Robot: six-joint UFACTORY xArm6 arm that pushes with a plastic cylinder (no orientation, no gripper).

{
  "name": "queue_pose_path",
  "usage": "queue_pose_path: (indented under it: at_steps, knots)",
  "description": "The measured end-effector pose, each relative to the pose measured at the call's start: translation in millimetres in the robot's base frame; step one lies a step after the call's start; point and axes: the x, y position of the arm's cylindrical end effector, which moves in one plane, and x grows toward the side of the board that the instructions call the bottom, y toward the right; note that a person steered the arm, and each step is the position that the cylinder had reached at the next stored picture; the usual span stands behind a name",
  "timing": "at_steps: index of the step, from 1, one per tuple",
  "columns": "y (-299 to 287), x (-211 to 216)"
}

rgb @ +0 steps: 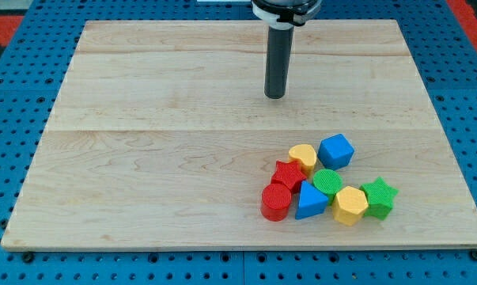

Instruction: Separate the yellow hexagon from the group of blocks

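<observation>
Yellow hexagon (pixel 350 205) sits grouped, my tip (pixel 274 96) apart.

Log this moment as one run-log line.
tip: my tip beyond cluster, touching nothing | target: yellow hexagon block at cluster's bottom, between blue triangular block and green star block | separation: not started
</observation>
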Motion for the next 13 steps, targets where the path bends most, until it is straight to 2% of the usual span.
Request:
queue_pose_path:
  at_steps: [3, 4, 5, 6, 7, 8, 9, 11, 12, 13]
  knots:
    - [5, -5]
    - [48, -30]
    - [99, 15]
    - [138, 87]
    - [201, 133]
    - [195, 193]
    - [114, 193]
    - [136, 207]
    - [135, 246]
    - [112, 245]
